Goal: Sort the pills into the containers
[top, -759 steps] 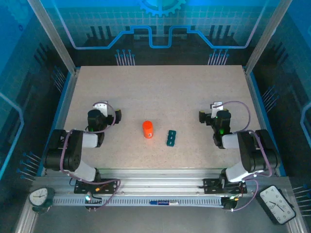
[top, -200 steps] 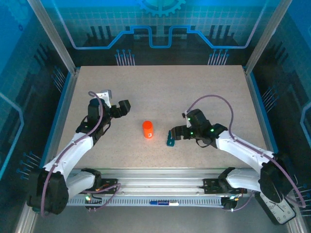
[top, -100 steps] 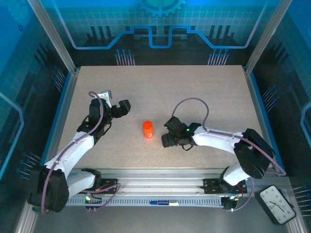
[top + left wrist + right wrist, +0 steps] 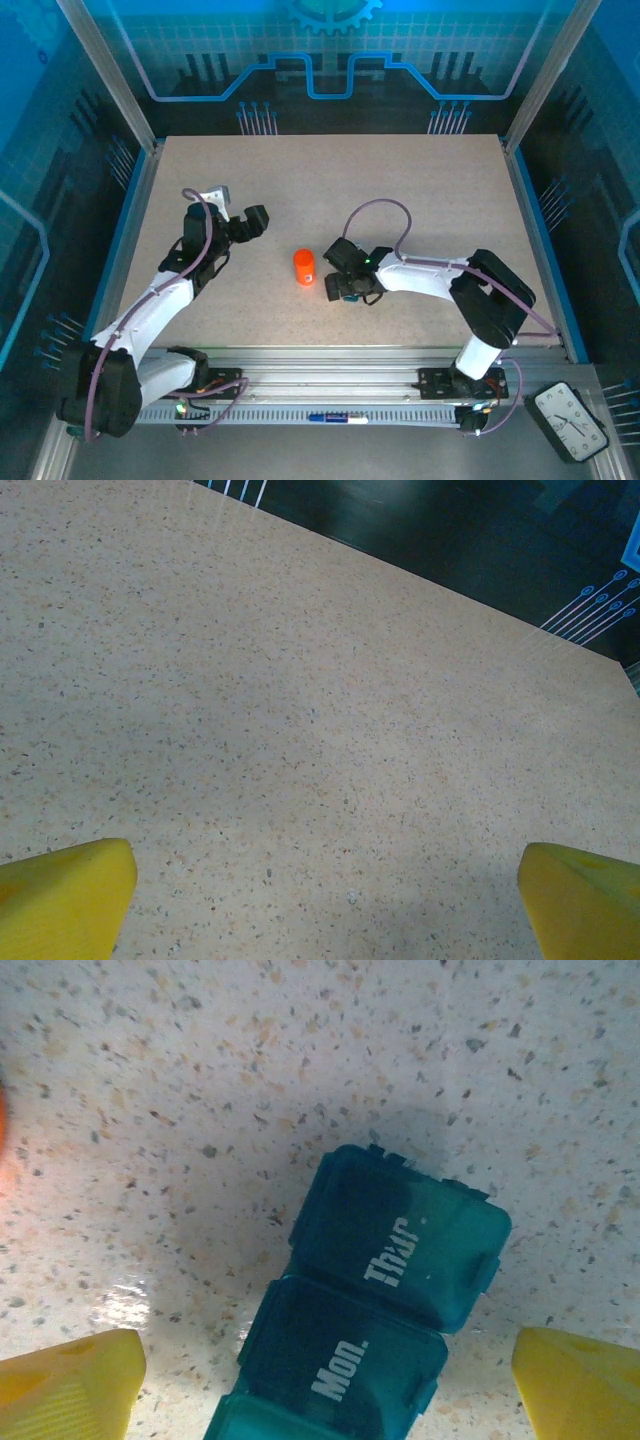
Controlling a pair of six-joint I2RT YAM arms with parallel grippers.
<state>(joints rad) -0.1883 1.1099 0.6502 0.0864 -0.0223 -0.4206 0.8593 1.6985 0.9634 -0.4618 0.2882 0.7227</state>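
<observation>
right arm [image 4: 432, 274]: folded back by the bench's [image 4: 330, 180] near right corner at first; now stretched leftward along the near edge.
right gripper [image 4: 341, 285]: swung in from the right side, came over the containers, then edged further left; now just beside the orange bottle [image 4: 304, 267].
containers [image 4: 385, 1280]: plain from above at first; now covered there by the right gripper, lying between its fingers [image 4: 70, 1378].
left arm [image 4: 165, 290]: unfolded from the near left corner.
left gripper [image 4: 254, 221]: carried further from the near edge.

Blue-tinted surround, even overhead light, soft shadows
</observation>
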